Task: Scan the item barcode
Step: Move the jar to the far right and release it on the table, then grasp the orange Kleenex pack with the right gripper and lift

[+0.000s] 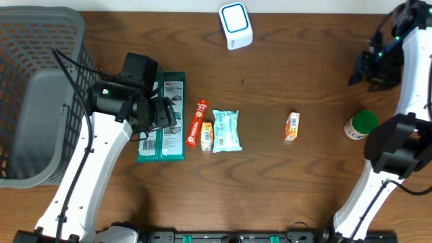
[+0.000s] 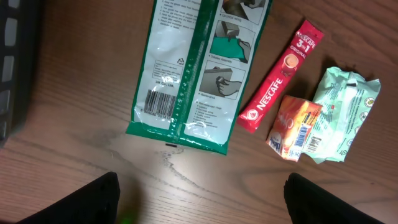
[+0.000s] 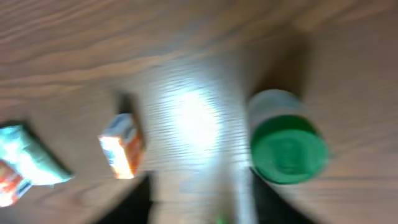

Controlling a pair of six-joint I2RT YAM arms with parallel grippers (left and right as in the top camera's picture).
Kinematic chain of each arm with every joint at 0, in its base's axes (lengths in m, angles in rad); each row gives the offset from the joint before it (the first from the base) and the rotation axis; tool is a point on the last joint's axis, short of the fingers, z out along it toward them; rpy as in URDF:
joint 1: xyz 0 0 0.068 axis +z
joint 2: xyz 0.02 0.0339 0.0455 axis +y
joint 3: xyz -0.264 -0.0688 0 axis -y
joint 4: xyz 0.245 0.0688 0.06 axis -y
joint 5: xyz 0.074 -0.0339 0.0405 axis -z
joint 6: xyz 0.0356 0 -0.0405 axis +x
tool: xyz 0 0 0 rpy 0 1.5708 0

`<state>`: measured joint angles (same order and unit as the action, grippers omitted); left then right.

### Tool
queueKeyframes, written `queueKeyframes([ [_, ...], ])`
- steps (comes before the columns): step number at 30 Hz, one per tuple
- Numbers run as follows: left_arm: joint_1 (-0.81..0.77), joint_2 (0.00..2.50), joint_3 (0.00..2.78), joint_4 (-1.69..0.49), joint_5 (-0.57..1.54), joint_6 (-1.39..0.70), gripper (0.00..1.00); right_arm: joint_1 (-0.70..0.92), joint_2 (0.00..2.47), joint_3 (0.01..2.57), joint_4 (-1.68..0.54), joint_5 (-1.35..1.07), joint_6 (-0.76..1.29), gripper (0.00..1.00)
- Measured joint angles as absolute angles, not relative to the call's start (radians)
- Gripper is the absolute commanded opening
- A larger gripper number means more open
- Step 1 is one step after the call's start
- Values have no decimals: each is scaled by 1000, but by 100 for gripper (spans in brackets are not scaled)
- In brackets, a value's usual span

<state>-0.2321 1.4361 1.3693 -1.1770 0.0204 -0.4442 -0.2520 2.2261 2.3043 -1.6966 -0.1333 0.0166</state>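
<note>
Altogether six items lie on the wooden table [image 1: 283, 189]: one flat green packet [image 2: 193, 62], one red Nescafé stick [image 2: 280, 78], one small orange sachet [image 2: 295, 127], one pale green pouch [image 2: 345, 115], one small orange box [image 1: 291, 126] and one green-lidded bottle [image 1: 361, 124]. The first four cluster left of centre, the sachet tucked between stick and pouch; packet and sachet each show one barcode face up. The box lies alone further right, the bottle near the right edge. One white scanner [image 1: 235, 25] with a blue ring sits at the far edge, well apart from them all, and one grey basket [image 1: 34, 94] stands at the left. The left gripper [image 2: 200, 186] hovers by the packet's lower end, two fingers spread wide, nothing between. The right gripper [image 3: 199, 196], blurred, hangs over the right side, fingers apart, grasping nothing
</note>
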Motion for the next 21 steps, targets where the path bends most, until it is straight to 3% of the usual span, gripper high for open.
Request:
queueKeyframes([
  [13,-232,1436,1369,-1177,20,-444,85,-62,2226,2016,-1682,-207,-9,2],
  [21,-232,1436,1369,-1177,20,-444,85,40,2148,1760,-1467,-199,16,1],
])
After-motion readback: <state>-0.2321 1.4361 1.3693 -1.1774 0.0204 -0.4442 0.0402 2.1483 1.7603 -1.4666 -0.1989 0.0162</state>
